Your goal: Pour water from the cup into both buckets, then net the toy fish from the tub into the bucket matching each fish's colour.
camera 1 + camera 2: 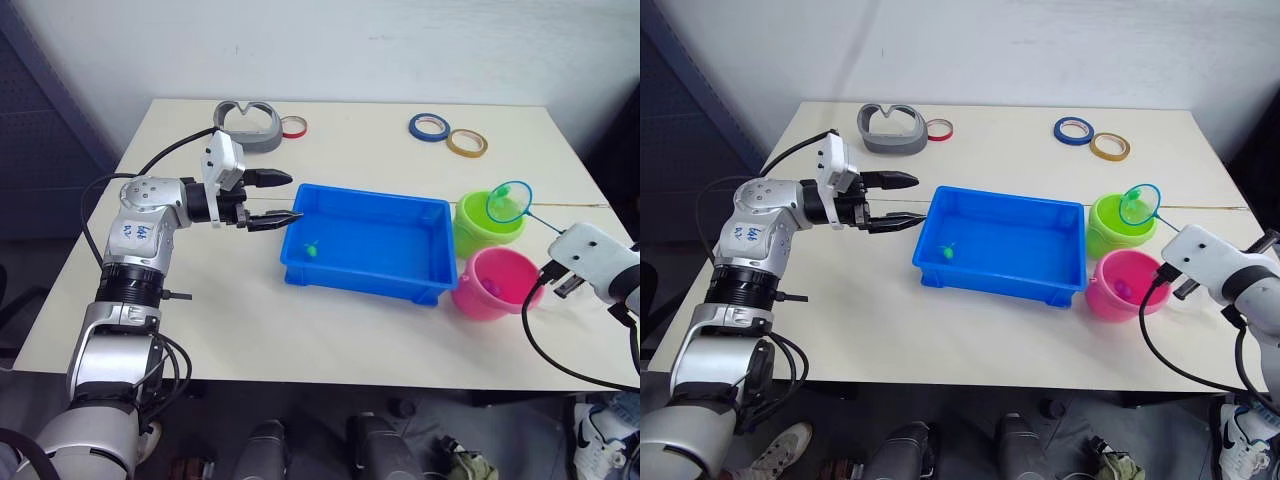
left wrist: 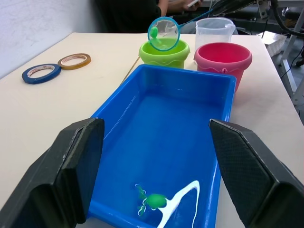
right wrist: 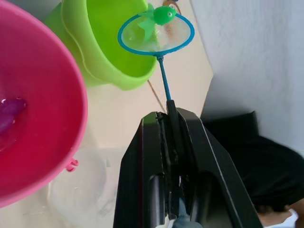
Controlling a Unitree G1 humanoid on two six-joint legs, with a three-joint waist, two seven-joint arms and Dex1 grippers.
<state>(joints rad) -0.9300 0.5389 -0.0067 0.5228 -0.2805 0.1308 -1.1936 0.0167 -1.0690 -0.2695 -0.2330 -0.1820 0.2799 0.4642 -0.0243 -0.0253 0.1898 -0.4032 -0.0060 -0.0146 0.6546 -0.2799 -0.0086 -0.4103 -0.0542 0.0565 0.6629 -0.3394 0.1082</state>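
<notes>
The blue tub (image 1: 370,197) lies mid-table with one green toy fish (image 1: 313,250) on its floor near the left end. My left gripper (image 1: 295,197) hovers open just off that end, its fingers (image 2: 71,161) spread and holding nothing. To the right of the tub stand the lime green bucket (image 1: 478,235) and the pink bucket (image 1: 495,285), which has a purple fish (image 3: 12,111) inside. My right gripper (image 3: 169,116) is shut on the net's thin handle. The net hoop (image 1: 508,201) hangs over the green bucket, carrying a green fish (image 3: 164,14). The clear cup (image 2: 214,29) stands beside the pink bucket.
At the back of the table lie a grey curved object (image 1: 248,127), a red tape ring (image 1: 294,127), a blue tape ring (image 1: 428,127) and a tan tape ring (image 1: 466,143). The buckets stand close to the table's right edge.
</notes>
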